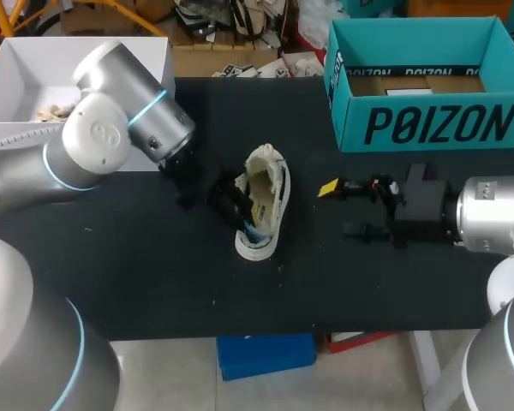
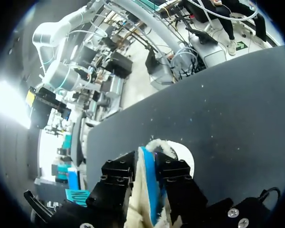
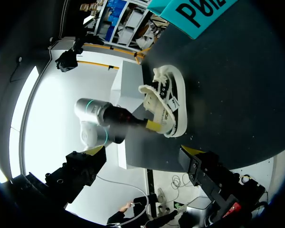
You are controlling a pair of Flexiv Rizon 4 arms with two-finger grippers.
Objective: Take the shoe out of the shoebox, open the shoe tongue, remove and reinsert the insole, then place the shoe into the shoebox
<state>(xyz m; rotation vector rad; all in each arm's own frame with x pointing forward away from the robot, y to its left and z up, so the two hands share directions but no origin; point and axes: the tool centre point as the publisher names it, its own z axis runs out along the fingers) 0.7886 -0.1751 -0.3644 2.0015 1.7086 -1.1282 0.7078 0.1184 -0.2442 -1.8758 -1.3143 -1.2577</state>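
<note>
Clamping the insole (image 1: 264, 205) in our left gripper (image 2: 147, 164), we should work it into the shoe while our wide-open right gripper (image 1: 343, 208) waits.

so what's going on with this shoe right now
The left gripper is shut on the insole of the white sneaker, which sits out on the black table. The right gripper is open and apart from it. The teal shoebox stands open at the table's far right, without the sneaker.
</note>
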